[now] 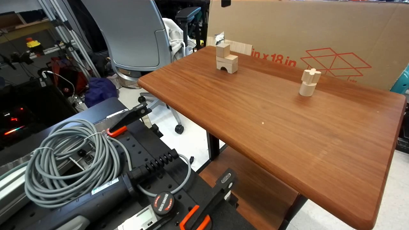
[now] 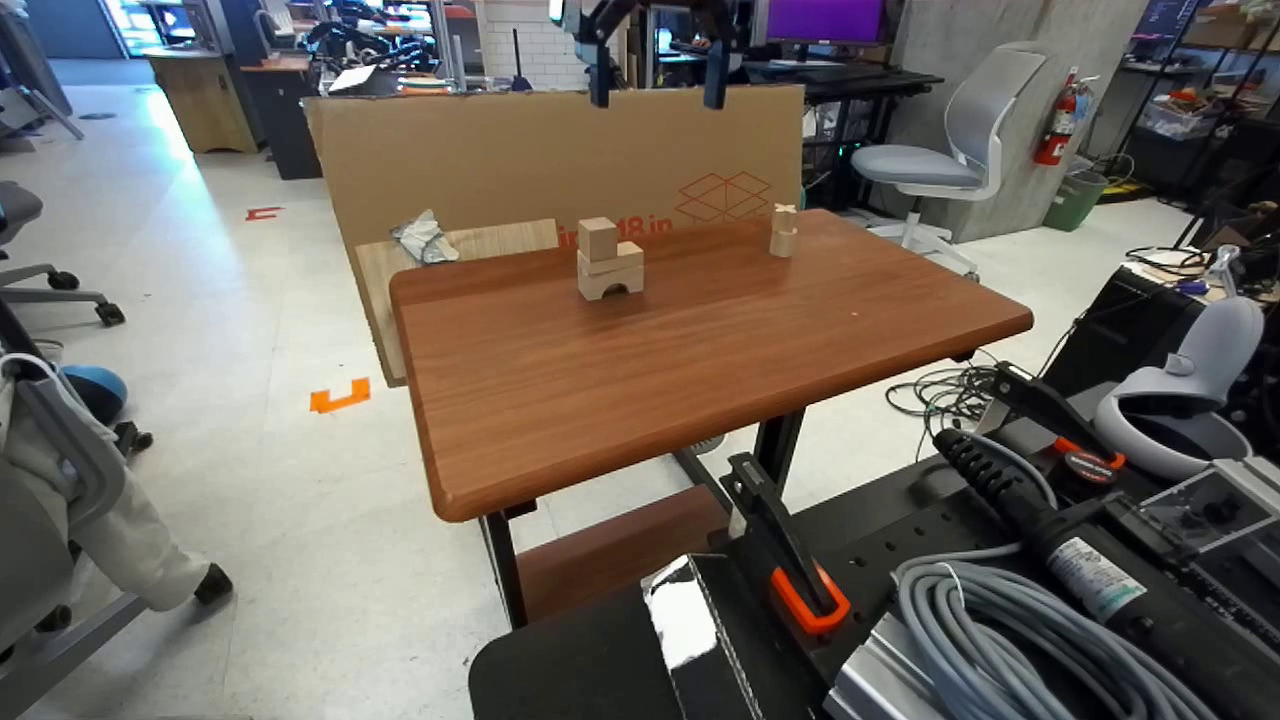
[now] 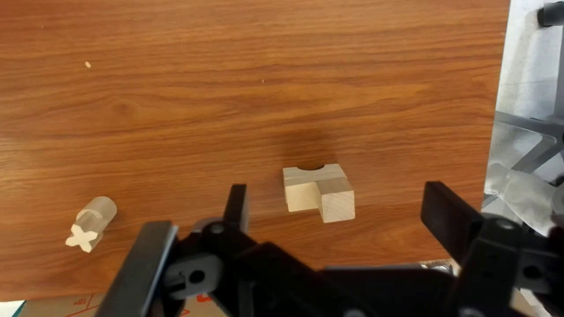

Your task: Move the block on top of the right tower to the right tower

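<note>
Tool, spread wide and empty, hangs well above the level of the arch block. Over that block, the wooden cube rests on a thin slab. Grasping it looks like the step in hand: straddle the cube alone, not touching the slab, then lift straight up. The cross-topped tower stands well apart from the arch block; lower gently and centred there.

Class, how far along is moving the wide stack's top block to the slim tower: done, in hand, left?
Done: nothing visible; the block sits atop the wide stack. In hand: nothing; the gripper hangs open above the table. Left: grasp, lift and placement; the slim tower shows only a cross-shaped piece on a cylinder.
</note>
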`<state>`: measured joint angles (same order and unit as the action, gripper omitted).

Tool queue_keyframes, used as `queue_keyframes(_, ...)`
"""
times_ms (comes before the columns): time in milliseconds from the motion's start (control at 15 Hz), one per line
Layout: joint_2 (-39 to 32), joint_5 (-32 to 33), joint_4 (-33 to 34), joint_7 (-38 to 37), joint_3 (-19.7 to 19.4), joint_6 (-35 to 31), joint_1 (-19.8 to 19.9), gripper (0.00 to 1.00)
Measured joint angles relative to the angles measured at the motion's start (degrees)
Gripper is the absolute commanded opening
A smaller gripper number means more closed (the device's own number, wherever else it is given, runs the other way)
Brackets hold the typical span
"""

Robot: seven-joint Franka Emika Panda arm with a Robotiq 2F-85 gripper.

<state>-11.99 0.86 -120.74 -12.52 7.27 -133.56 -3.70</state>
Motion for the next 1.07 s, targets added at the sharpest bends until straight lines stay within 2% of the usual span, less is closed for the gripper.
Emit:
queue_keyframes(467, -12.61, 1.9, 9.82, 0.7, -1.88, -0.04, -1.94, 1.0)
queue_keyframes(1067, -20.52, 4.79, 17.21, 0.7, -4.13, 0.22, -5.94, 1.0)
